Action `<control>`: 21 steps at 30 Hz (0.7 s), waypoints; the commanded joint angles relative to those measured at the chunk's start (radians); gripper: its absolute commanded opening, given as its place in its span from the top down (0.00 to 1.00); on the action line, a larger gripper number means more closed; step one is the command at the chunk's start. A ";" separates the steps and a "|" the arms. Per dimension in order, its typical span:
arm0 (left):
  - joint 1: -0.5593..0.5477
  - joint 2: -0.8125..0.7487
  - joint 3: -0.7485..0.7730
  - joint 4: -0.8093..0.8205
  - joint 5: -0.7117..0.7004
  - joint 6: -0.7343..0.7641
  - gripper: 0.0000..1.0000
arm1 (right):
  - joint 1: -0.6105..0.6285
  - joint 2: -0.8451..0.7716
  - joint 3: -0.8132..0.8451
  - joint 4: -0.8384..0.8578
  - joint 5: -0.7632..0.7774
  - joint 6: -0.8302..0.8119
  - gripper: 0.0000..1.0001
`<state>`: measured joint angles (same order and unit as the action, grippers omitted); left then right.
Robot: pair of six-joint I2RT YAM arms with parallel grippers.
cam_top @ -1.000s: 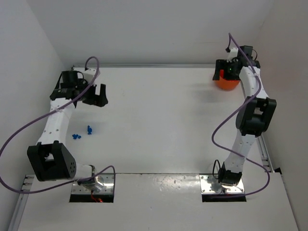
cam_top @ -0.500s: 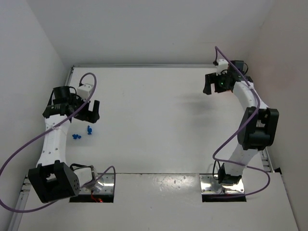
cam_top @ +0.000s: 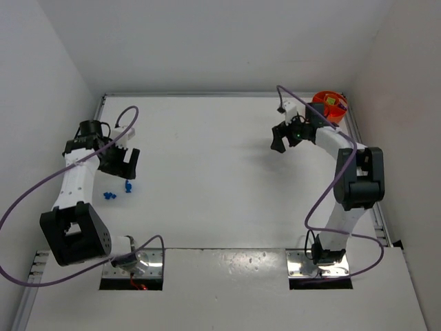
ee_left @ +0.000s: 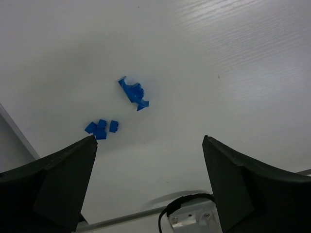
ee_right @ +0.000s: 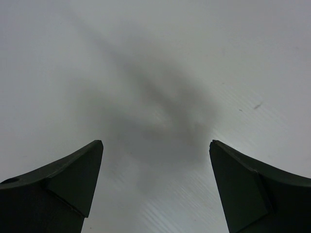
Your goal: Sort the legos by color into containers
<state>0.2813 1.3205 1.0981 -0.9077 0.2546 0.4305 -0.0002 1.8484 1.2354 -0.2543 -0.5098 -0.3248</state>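
from above, the blue legos (cam_top: 128,185) lie on the counter (cam_top: 207,172) at the left side in two little lots: a single piece just nearer the arm bases than the left fingers (cam_top: 134,164), and a small cluster beside it, closer to the left wall. the left fingers stand wide and hold nothing, hovering just beyond the bricks. the right fingers (cam_top: 279,140) are wide and empty too, out over bare counter and well apart from the bricks. the orange tub (cam_top: 331,105) sits behind them in the far right corner, with a speck of yellow inside that is too small to make out. so the left arm is plainly the nearer one for the pick, while the tub is across on the other arm's side. from the left wrist, the bricks lie ahead of the open fingers (ee_left: 63,184) and left of the middle of the gap. the bigger piece is longish and lies slantwise, upper left to lower right, so i'd guess the wrist wants a shift and a slight twist to pinch it across its narrow side. from the right wrist, the spread fingers (ee_right: 63,179) frame only bare counter and a soft shadow. i can read no brand, label or writing anywhere.
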 commanded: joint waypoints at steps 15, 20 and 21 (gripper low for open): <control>-0.036 0.321 0.189 -0.125 -0.097 0.064 0.06 | 0.124 0.130 -0.051 0.273 -0.075 -0.069 0.09; -0.059 0.341 0.149 -0.062 -0.133 0.010 0.13 | 0.134 0.169 0.005 0.251 -0.020 -0.017 0.09; -0.059 0.358 0.138 -0.050 -0.133 -0.001 0.13 | 0.143 0.169 0.019 0.251 -0.010 -0.017 0.09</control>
<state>0.2386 1.6569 1.2560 -0.9958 0.1509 0.4709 0.1265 2.0228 1.1862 -0.0315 -0.5278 -0.3676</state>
